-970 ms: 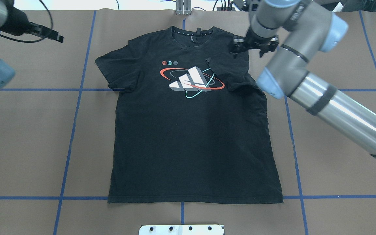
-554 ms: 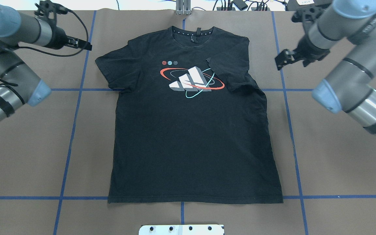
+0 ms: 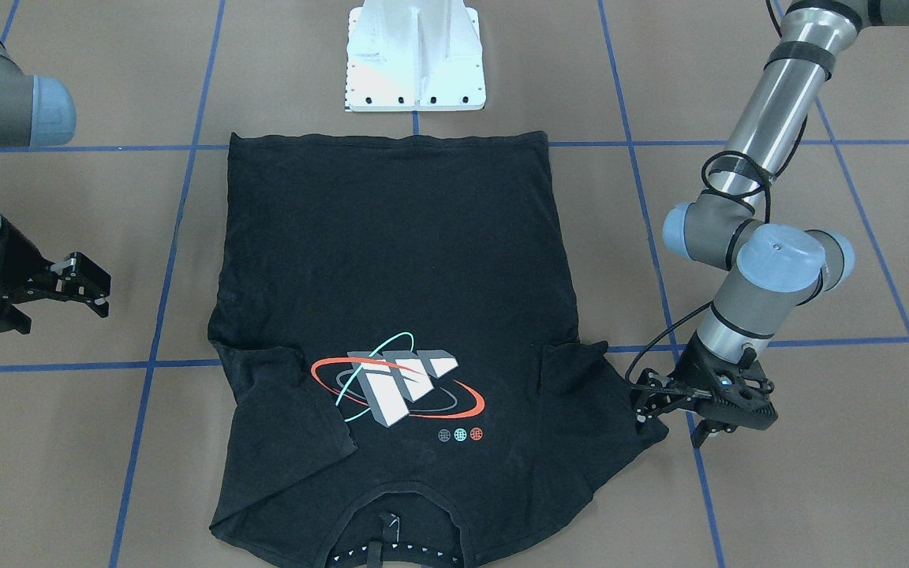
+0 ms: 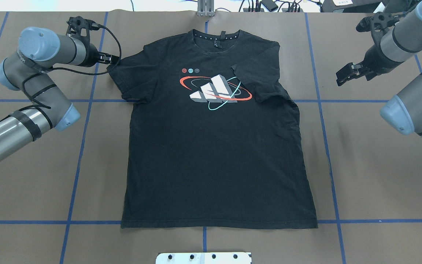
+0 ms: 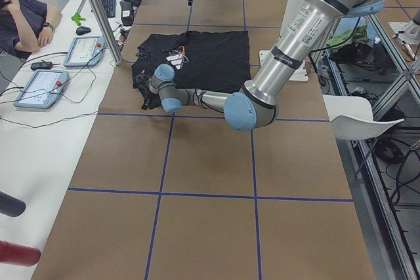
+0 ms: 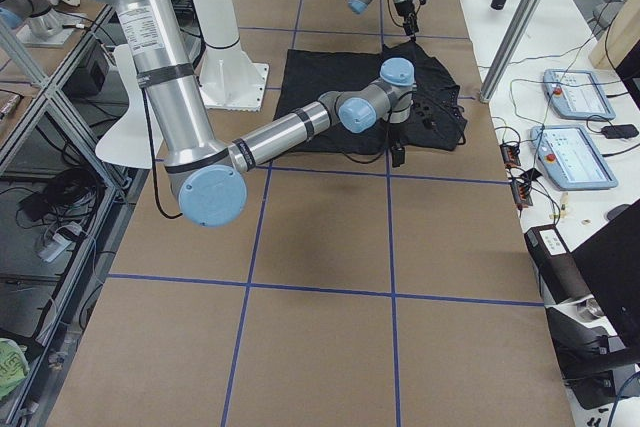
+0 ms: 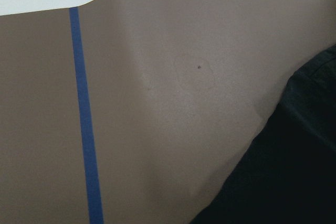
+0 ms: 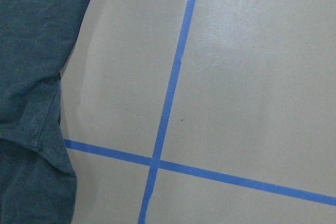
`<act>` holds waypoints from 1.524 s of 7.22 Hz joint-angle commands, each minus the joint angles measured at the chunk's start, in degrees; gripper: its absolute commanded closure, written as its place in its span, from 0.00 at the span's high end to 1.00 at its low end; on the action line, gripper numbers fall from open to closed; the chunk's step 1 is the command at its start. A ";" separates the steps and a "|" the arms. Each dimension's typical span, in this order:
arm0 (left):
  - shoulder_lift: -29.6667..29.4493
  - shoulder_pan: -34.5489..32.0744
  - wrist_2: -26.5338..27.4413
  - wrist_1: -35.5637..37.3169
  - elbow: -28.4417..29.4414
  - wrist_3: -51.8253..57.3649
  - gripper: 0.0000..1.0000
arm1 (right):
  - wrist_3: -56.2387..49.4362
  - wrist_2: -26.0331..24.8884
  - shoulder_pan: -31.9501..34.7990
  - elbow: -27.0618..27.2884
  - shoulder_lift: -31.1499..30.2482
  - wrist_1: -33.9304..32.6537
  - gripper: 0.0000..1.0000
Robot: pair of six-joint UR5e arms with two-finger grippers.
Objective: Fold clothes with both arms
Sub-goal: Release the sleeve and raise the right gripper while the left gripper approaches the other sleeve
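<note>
Black T-shirt flat, print up, mid worktop, 1 sleeve folded in; limp light cotton, so pinch L sleeve hem; left gripper at that hem, can't tell if clenched; right gripper released, well apart.

1. The left pincer has swung in from the far left corner of the counter to the edge of the T-shirt sleeve.
2. The right pincer has pulled off the other shoulder, outward over bare counter.
</note>
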 commanded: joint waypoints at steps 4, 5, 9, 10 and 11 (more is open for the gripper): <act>-0.22 0.64 0.40 0.13 1.69 -0.18 0.59 | -0.05 -0.26 -0.11 -0.28 0.02 0.01 1.00; -0.22 0.64 0.32 0.13 1.69 -0.18 0.53 | -0.05 -0.35 -0.11 -0.28 0.02 0.01 1.00; -0.22 0.72 0.14 0.22 1.61 -0.18 0.21 | -0.05 -0.43 -0.11 -0.54 0.28 -0.08 1.00; -0.22 0.64 0.05 0.22 1.60 -0.10 0.21 | -0.05 -0.52 -0.11 -0.63 0.37 -0.08 1.00; -0.13 0.72 0.05 0.13 1.60 -0.09 0.21 | -0.05 -0.61 -0.11 -1.06 0.45 -0.08 1.00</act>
